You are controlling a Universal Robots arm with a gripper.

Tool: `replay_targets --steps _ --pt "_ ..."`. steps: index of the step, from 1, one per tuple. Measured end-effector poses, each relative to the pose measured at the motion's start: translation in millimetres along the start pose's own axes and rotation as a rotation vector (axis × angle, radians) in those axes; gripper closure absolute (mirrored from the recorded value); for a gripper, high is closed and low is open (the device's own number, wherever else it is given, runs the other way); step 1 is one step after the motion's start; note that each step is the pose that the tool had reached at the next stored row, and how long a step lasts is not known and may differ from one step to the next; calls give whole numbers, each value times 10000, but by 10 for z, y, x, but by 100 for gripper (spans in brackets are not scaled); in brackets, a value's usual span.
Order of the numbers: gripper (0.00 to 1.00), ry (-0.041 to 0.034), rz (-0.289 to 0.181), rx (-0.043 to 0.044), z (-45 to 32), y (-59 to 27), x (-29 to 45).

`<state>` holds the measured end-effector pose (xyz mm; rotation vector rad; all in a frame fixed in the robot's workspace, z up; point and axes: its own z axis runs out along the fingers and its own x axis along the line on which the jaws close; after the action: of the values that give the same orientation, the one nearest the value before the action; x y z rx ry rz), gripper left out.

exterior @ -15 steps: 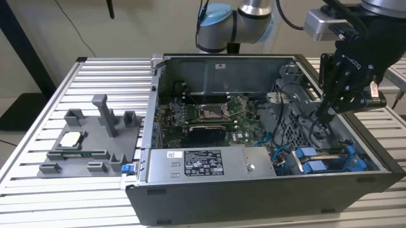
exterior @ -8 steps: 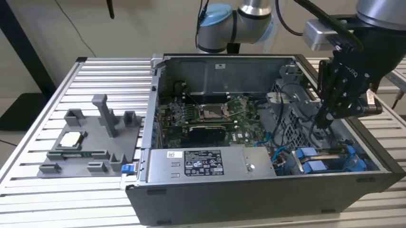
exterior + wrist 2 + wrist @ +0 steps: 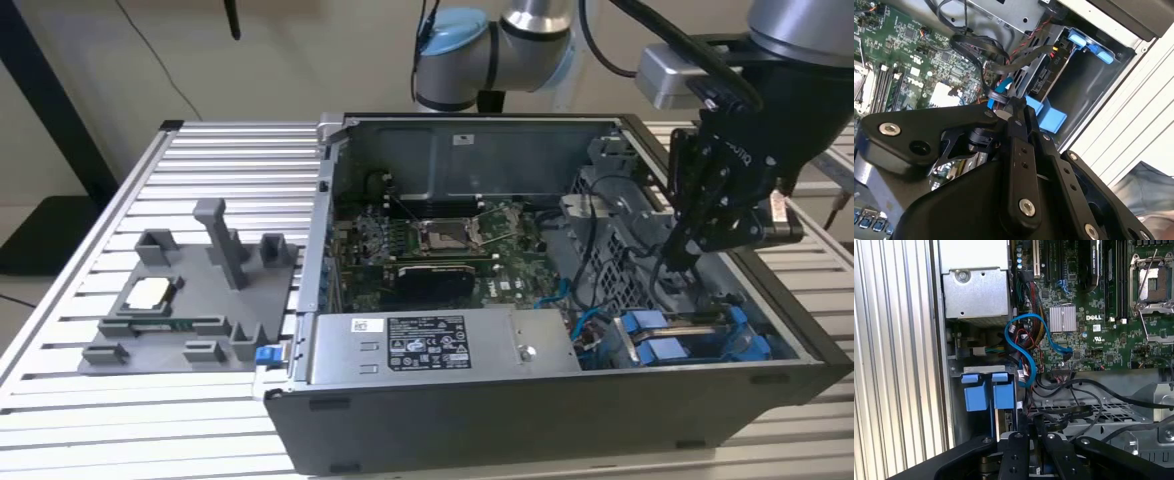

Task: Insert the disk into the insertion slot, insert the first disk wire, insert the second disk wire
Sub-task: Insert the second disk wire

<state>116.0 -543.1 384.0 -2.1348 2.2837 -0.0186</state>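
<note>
The disk point(image 3: 671, 345), in its bright blue carrier, sits in the slot at the near corner of the open computer case point(image 3: 534, 410), on the exterior view's right. Its blue carrier tabs show in both wrist views point(image 3: 1050, 118) point(image 3: 988, 393). My gripper point(image 3: 675, 262) reaches down into the case just above and behind the disk. The fingers point(image 3: 1016, 125) look pressed together on the end of a black disk wire point(image 3: 997, 96). A blue wire point(image 3: 1026, 352) loops from the motherboard down toward the gripper point(image 3: 1031, 424). Black wires point(image 3: 1074, 405) cross beside the fingertips.
A grey power supply box with a white sticker point(image 3: 427, 345) lies at the case's near side, beside the disk. The green motherboard point(image 3: 441, 245) fills the case floor. On the slatted metal table point(image 3: 160, 180), a grey fixture tray point(image 3: 187, 300) stands at the exterior view's left.
</note>
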Motion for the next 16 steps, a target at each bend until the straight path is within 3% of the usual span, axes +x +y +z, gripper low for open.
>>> replay_targets --steps 16 --pt "84 -2 0 2 13 -3 0"
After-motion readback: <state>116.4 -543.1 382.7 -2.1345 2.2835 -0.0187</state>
